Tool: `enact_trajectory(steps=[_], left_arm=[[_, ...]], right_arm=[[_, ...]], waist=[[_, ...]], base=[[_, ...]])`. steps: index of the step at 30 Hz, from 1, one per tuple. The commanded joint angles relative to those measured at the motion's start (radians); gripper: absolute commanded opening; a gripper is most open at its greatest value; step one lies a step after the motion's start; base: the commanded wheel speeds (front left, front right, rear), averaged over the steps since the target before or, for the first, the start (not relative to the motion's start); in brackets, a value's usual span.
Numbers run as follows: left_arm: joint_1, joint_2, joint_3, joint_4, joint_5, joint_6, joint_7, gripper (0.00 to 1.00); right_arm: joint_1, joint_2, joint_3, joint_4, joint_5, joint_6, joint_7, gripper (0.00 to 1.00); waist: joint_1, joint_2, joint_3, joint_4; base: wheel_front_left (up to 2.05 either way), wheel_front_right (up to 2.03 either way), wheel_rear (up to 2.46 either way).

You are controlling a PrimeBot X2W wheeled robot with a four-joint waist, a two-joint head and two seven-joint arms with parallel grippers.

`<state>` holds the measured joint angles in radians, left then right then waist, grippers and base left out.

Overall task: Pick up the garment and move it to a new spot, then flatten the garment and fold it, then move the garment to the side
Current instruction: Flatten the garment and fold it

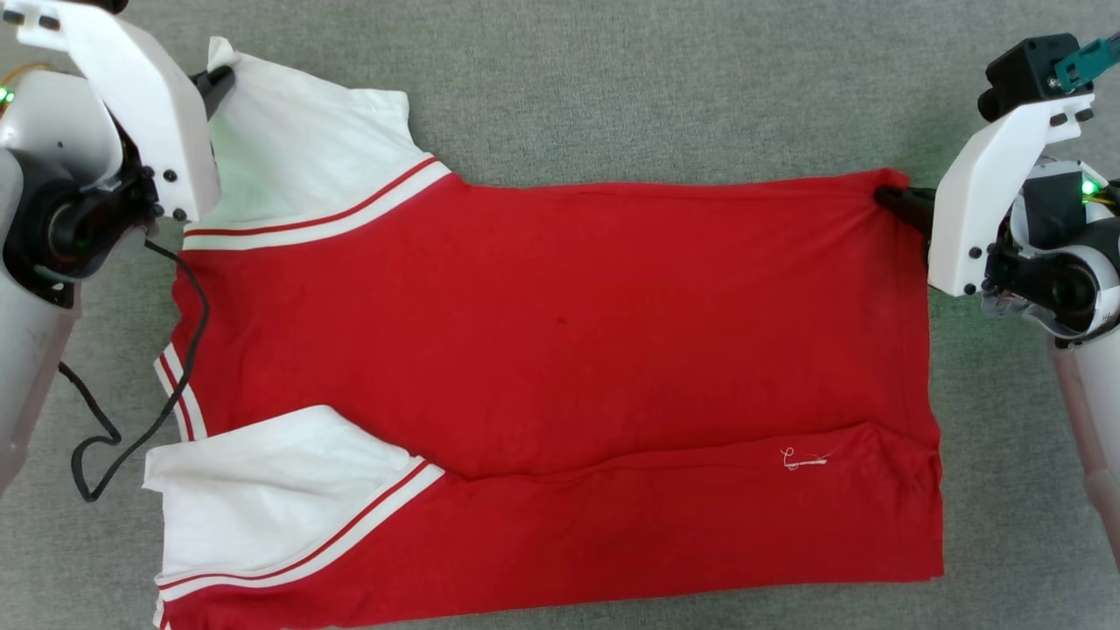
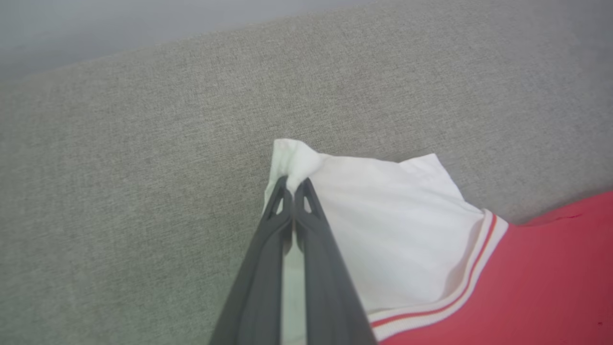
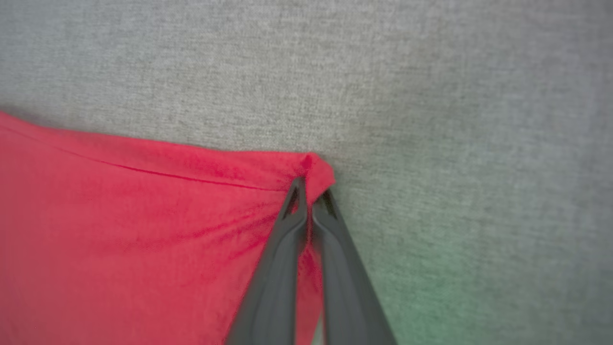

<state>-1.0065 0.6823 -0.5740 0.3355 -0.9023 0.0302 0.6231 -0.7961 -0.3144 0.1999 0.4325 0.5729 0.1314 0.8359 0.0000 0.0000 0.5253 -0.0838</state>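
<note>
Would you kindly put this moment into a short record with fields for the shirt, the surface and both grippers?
garment: red jersey-style shirt with white sleeves and red-and-white striped trim, spread flat, plain red face up
surface: grey woven cloth
left gripper: shut on the corner of the far white sleeve
right gripper: shut on the far red hem corner
crease: long fold line along the garment's near side
extras: small white script-like mark on the red cloth; black cable beside the left arm
</note>
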Motion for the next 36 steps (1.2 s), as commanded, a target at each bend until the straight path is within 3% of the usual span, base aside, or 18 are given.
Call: enact_trajectory(steps=[1, 8, 13, 21, 28, 30, 32, 33, 34, 36], left_arm=[[0.022, 0.003, 0.012, 0.002, -0.008, 0.005, -0.018, 0.00], [0.152, 0.008, 0.055, -0.010, -0.048, 0.019, -0.128, 0.00], [0.342, 0.024, 0.114, -0.062, -0.106, 0.063, -0.233, 0.00], [0.722, 0.024, 0.181, -0.189, -0.200, 0.155, -0.362, 0.00], [0.931, -0.017, 0.170, -0.218, -0.264, 0.183, -0.391, 0.00], [0.976, -0.034, 0.162, -0.213, -0.281, 0.181, -0.396, 0.00], [1.003, -0.050, 0.155, -0.203, -0.286, 0.175, -0.406, 0.00], [1.014, -0.058, 0.152, -0.198, -0.287, 0.173, -0.414, 0.19], [1.021, -0.064, 0.151, -0.191, -0.281, 0.174, -0.426, 1.00], [1.022, -0.081, 0.150, -0.185, -0.275, 0.174, -0.449, 1.00]], right_arm=[[0.033, 0.009, 0.025, 0.026, 0.003, -0.001, -0.010, 0.00], [0.066, -0.034, 0.027, -0.060, -0.007, -0.001, -0.110, 0.00], [0.179, -0.051, 0.017, -0.110, -0.014, -0.001, -0.136, 0.00], [0.406, -0.031, -0.039, -0.138, -0.015, -0.001, -0.158, 0.00], [0.531, -0.005, -0.098, -0.111, -0.037, -0.001, -0.200, 0.00], [0.561, 0.011, -0.115, -0.097, -0.037, -0.001, -0.216, 0.26], [0.594, 0.023, -0.126, -0.085, -0.045, -0.001, -0.220, 1.00], [0.606, 0.028, -0.131, -0.079, -0.041, -0.001, -0.223, 1.00], [0.619, 0.034, -0.134, -0.076, -0.035, -0.001, -0.226, 1.00], [0.636, 0.041, -0.142, -0.076, -0.032, -0.001, -0.238, 1.00]], waist=[[0.0000, 0.0000, -0.018, -0.001], [0.0000, 0.0000, -0.133, 0.004], [0.0000, 0.0000, -0.238, 0.021], [0.0000, 0.0000, -0.359, 0.060], [0.0000, 0.0000, -0.397, 0.067], [0.0000, 0.0000, -0.407, 0.065], [0.0000, 0.0000, -0.414, 0.062], [0.0000, 0.0000, -0.418, 0.061], [0.0000, 0.0000, -0.422, 0.058], [0.0000, 0.0000, -0.429, 0.055]], base=[[0.00, 0.00, 0.00], [0.00, 0.00, 0.00], [0.00, 0.00, 0.00], [0.00, 0.00, 0.00], [0.00, 0.00, 0.00], [0.00, 0.00, 0.00], [0.00, 0.00, 0.00], [0.00, 0.00, 0.00], [0.00, 0.00, 0.00], [0.00, 0.00, 0.00]])
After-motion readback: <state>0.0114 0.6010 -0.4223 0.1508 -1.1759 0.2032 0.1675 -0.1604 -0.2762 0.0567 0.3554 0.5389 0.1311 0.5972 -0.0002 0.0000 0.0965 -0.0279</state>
